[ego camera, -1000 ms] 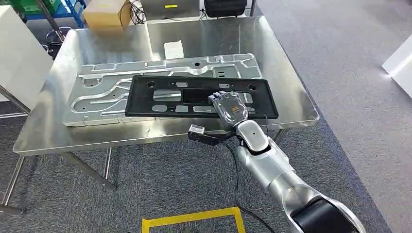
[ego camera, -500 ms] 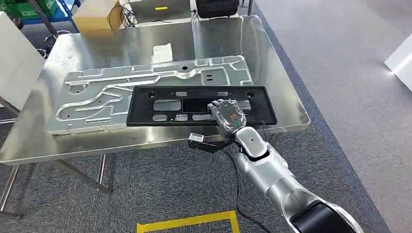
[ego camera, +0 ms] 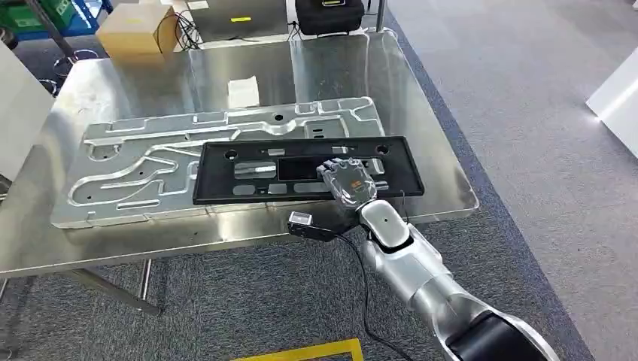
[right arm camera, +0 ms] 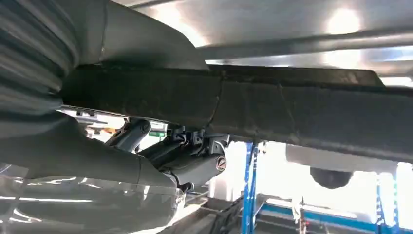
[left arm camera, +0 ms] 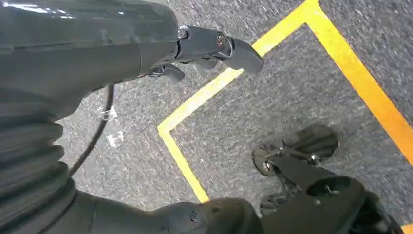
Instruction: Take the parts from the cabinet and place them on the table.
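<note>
The steel table [ego camera: 421, 113] spans the scene from about nine to three o'clock. On it lies a long silver metal panel [ego camera: 143, 162], and a black plastic frame [ego camera: 301, 169] is held partly over that panel's near edge, at the table's six o'clock side. The right hand [ego camera: 347, 183] grasps the frame's near rim, fingers on top [right arm camera: 136, 44] and thumb [right arm camera: 195, 168] beneath. The left hand [left arm camera: 214, 46] hangs over grey carpet with yellow tape [left arm camera: 214, 85], fingers loosely extended and holding nothing. A cardboard box [ego camera: 135, 30] sits at eleven o'clock.
</note>
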You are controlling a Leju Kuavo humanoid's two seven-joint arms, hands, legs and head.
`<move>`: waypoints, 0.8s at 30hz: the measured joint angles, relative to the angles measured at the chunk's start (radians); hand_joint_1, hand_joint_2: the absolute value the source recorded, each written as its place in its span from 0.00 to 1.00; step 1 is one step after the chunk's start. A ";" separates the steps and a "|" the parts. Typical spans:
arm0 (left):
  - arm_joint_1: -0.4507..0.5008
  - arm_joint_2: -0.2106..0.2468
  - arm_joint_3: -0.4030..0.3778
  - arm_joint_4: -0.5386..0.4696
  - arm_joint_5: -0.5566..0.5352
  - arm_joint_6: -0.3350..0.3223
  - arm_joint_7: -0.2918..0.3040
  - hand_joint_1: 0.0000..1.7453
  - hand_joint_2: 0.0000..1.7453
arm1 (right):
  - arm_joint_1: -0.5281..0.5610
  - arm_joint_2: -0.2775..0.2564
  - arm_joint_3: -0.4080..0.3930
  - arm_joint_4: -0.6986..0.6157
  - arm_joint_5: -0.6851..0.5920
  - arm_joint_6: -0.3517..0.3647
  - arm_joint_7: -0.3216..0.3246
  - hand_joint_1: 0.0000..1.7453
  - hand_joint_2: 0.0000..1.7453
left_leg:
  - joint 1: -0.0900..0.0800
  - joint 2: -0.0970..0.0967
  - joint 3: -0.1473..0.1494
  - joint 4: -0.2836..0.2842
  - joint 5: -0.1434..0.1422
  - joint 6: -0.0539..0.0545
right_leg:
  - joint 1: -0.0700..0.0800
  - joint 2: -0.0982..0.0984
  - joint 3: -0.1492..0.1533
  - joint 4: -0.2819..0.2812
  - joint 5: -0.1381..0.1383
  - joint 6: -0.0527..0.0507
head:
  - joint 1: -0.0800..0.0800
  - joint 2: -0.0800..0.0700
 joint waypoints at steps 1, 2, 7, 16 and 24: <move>0.001 -0.001 0.000 0.000 0.001 0.000 0.000 0.00 1.00 | 0.001 0.000 0.001 0.000 0.000 -0.001 0.001 1.00 1.00 | 0.001 0.000 0.011 -0.012 0.000 0.002 | -0.003 -0.004 -0.003 0.020 -0.011 0.004 | 0.000 0.000; 0.001 -0.001 0.000 0.000 0.004 0.000 0.000 0.00 1.00 | -0.003 0.000 0.002 0.000 0.000 -0.002 0.001 1.00 1.00 | 0.003 0.001 0.017 -0.014 -0.003 0.006 | -0.004 -0.005 -0.031 0.062 -0.030 0.009 | 0.004 0.000; 0.005 -0.001 0.008 0.000 0.015 0.000 -0.002 0.00 1.00 | 0.020 -0.006 0.005 0.006 -0.003 -0.006 0.003 1.00 1.00 | 0.004 -0.001 0.044 -0.010 -0.029 0.004 | -0.012 -0.007 -0.199 0.243 -0.051 0.023 | 0.003 0.000; 0.010 -0.001 0.020 0.000 0.026 -0.002 -0.009 0.00 1.00 | 0.009 -0.027 -0.012 0.012 -0.055 -0.001 -0.018 1.00 1.00 | -0.002 0.002 0.072 -0.002 -0.069 -0.004 | -0.003 -0.010 -0.114 -0.020 0.107 -0.012 | -0.003 0.000; -0.006 -0.001 0.018 0.000 0.002 -0.004 0.000 0.00 1.00 | -0.090 -0.027 -0.022 0.086 -0.057 0.072 -0.001 1.00 1.00 | -0.001 0.003 0.076 -0.015 -0.068 -0.018 | -0.001 -0.010 -0.112 -0.020 0.102 -0.020 | -0.003 0.000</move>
